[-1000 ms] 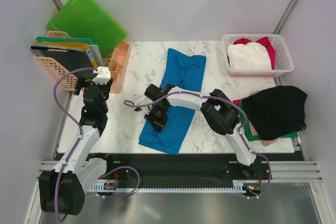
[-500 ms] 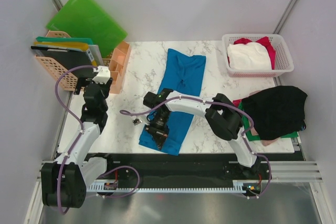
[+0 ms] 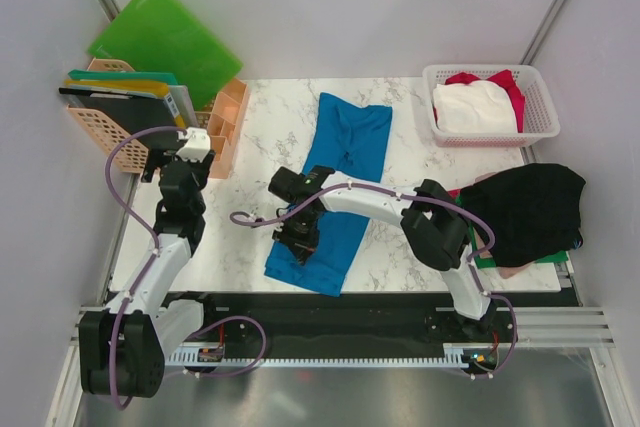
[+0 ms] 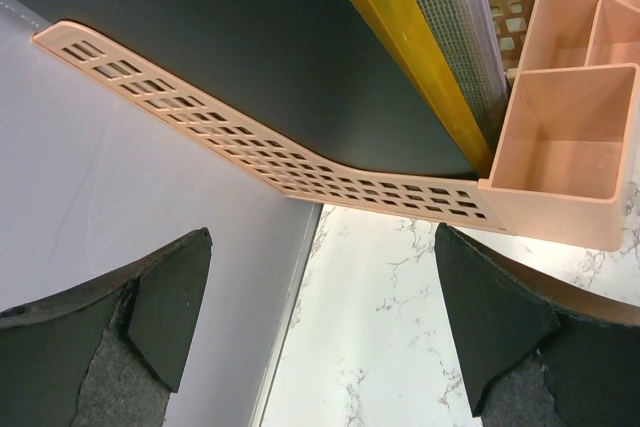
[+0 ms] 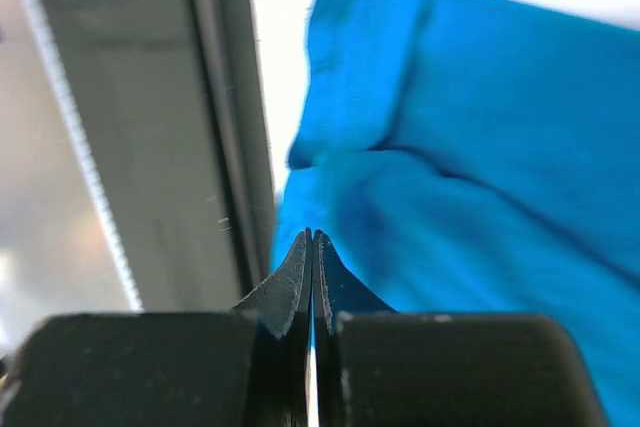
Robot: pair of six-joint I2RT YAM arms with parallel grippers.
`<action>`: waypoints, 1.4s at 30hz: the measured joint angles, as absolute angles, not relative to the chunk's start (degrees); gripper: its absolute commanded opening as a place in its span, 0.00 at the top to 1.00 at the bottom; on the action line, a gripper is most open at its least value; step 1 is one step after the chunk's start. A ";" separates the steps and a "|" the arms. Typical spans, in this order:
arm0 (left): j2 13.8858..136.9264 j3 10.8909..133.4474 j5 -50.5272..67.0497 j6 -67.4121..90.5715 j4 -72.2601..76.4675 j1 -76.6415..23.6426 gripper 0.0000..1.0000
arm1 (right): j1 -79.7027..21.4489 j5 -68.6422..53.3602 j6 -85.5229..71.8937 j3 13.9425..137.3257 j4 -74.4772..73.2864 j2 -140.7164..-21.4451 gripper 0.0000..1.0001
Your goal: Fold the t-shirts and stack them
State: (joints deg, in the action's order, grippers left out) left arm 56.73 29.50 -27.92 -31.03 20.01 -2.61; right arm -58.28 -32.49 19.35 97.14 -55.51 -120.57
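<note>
I see my right gripper (image 3: 299, 237) over the near left part of the blue t-shirt (image 3: 352, 137), which lies lengthwise down the middle of the marble table (image 3: 420, 177). Its fingertips are pressed together, with the cloth just beyond the tips. My left gripper (image 4: 320, 297) hangs spread wide, well apart from the shirt, beside the peach organiser (image 4: 560, 147).

The bright blue t-shirt (image 3: 356, 139) is laid out flat on the table (image 3: 270, 127) as a long narrow strip, running diagonally from the back middle toward the front edge, with its near end a bit bunched up. The white one (image 3: 472, 107) and red one (image 3: 505, 82) sit crumpled in the basket (image 3: 480, 138). The black one (image 3: 525, 209) tops a pile at the right edge, with green (image 3: 480, 259) and pale pink (image 3: 508, 271) cloth peeking out underneath.
</note>
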 measured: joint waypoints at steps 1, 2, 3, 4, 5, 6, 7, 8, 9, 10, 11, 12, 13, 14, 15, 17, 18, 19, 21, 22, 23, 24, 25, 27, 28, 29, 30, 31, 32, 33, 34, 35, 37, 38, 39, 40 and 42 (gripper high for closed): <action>56.69 29.43 -27.92 -31.03 20.01 -2.61 0.00 | -58.26 -31.00 19.16 96.71 -54.41 -120.60 1.00; 56.60 29.34 -27.92 -31.03 19.94 -2.59 0.00 | -58.26 -29.93 19.00 96.27 -53.69 -120.62 1.00; 56.42 29.19 -27.90 -31.07 19.90 -2.59 0.00 | -58.17 -28.95 18.81 95.74 -53.06 -120.73 1.00; 56.16 29.02 -27.90 -31.14 19.88 -2.59 0.00 | -57.89 -28.08 18.68 95.13 -52.14 -120.86 1.00; 55.72 28.75 -27.86 -31.22 19.86 -2.59 0.00 | -57.76 -27.59 18.61 94.54 -51.42 -121.08 1.00; 55.44 28.64 -27.88 -31.35 19.81 -2.59 0.00 | -57.54 -27.03 18.61 93.97 -50.83 -121.43 1.00; 55.00 28.53 -27.83 -31.42 19.81 -2.59 0.00 | -57.19 -26.70 18.61 93.32 -50.06 -121.89 1.00; 54.57 28.49 -27.79 -31.55 19.81 -2.59 0.00 | -56.86 -26.37 18.61 92.60 -49.47 -122.63 1.00; 54.17 28.40 -27.73 -31.62 19.84 -2.59 0.00 | -56.29 -26.09 18.59 92.20 -49.19 -123.11 1.00; 53.74 28.27 -27.64 -31.75 19.88 -2.59 0.00 | -55.88 -26.65 18.20 91.98 -49.17 -123.57 1.00; 53.39 28.12 -27.40 -31.79 19.86 -2.59 0.00 | -55.42 -27.03 18.09 91.94 -49.06 -123.63 1.00; 53.15 27.94 -27.24 -31.83 19.86 -2.59 0.00 | -55.05 -26.96 18.06 91.94 -48.90 -123.61 1.00; 53.06 27.77 -26.92 -31.86 19.88 -2.59 0.00 | -54.68 -27.14 17.93 91.94 -48.73 -123.61 1.00; 53.06 27.66 -26.83 -31.90 19.81 -2.59 0.00 | -54.30 -27.14 17.76 91.94 -48.66 -123.61 1.00; 53.08 27.51 -26.76 -31.92 19.81 -2.59 0.00 | -54.04 -27.16 17.69 91.94 -48.62 -123.61 1.00; 53.08 27.22 -26.68 -31.92 19.77 -2.59 0.00 | -53.76 -27.31 17.63 91.94 -48.62 -123.57 1.00; 53.08 27.16 -26.57 -31.92 19.64 -2.59 0.00 | -53.74 -27.27 17.63 91.90 -48.60 -123.39 1.00; 53.08 27.11 -26.39 -31.92 19.44 -2.59 0.00 | -53.71 -27.07 17.65 91.72 -48.58 -123.11 1.00; 53.08 27.11 -25.63 -31.92 18.94 -2.59 0.00 | -53.71 -27.07 17.82 91.39 -48.77 -122.23 0.98; 53.08 27.11 -25.06 -31.92 18.55 -2.59 0.00 | -53.71 -27.18 18.06 91.35 -49.25 -121.56 0.93; 53.06 27.11 -24.51 -31.94 18.22 -2.59 0.00 | -53.71 -27.42 18.33 91.35 -50.02 -120.66 0.84; 52.97 27.11 -23.57 -31.99 17.65 -2.59 0.00 | -53.78 -27.92 19.05 91.35 -51.22 -119.57 0.59; 52.80 27.11 -22.96 -32.05 16.99 -2.61 0.00 | -53.80 -28.56 19.70 91.42 -52.71 -118.28 0.47; 52.29 27.05 -21.65 -32.42 15.70 -2.59 0.00 | -54.08 -28.99 21.04 91.55 -55.07 -115.61 0.18; 52.07 27.05 -20.95 -32.56 15.14 -2.59 0.00 | -54.41 -28.97 21.67 91.55 -56.16 -113.99 0.14; 51.96 27.05 -20.45 -32.64 14.59 -2.59 0.00 | -55.05 -28.42 22.37 91.55 -56.93 -112.29 0.11; 51.94 27.05 -19.97 -32.64 14.00 -2.59 0.00 | -55.83 -27.46 22.90 91.33 -57.10 -110.74 0.09; 52.03 27.18 -19.38 -32.62 12.80 -2.59 0.00 | -57.04 -25.65 23.14 90.61 -56.55 -108.86 0.09; 52.27 27.42 -18.98 -32.56 11.33 -2.59 0.00 | -58.72 -23.11 23.14 89.60 -55.92 -107.00 0.08; 52.88 27.83 -18.72 -32.40 9.85 -2.59 0.00 | -60.69 -20.53 23.09 88.18 -54.89 -105.34 0.08; 53.69 28.34 -18.44 -32.25 8.62 -2.59 0.00 | -62.94 -18.00 22.83 86.54 -53.65 -104.09 0.08; 54.78 28.93 -18.28 -31.88 7.31 -2.59 0.00 | -65.43 -14.98 22.28 85.08 -52.36 -103.63 0.07; 56.77 29.78 -17.91 -31.33 5.54 -2.59 0.00 | -69.47 -10.24 21.15 82.48 -49.17 -104.79 0.09; 58.02 30.17 -17.85 -31.05 4.58 -2.59 0.00 | -71.13 -8.23 20.34 81.69 -47.79 -106.28 0.09; 58.72 30.26 -17.85 -30.85 4.01 -2.59 0.00 | -72.14 -6.33 19.53 81.10 -46.24 -108.20 0.10; 59.42 30.37 -17.85 -30.72 3.01 -2.59 0.00 | -72.49 -4.95 18.96 80.90 -45.28 -109.89 0.10; 59.92 30.37 -17.87 -30.63 1.69 -2.59 0.00 | -72.27 -1.72 17.63 80.88 -42.78 -113.56 0.09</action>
State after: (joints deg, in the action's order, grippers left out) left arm 59.92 30.37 -17.87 -30.63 1.69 -2.59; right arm -72.27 -1.72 17.63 80.88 -42.78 -113.56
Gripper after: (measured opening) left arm 0.996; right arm 0.905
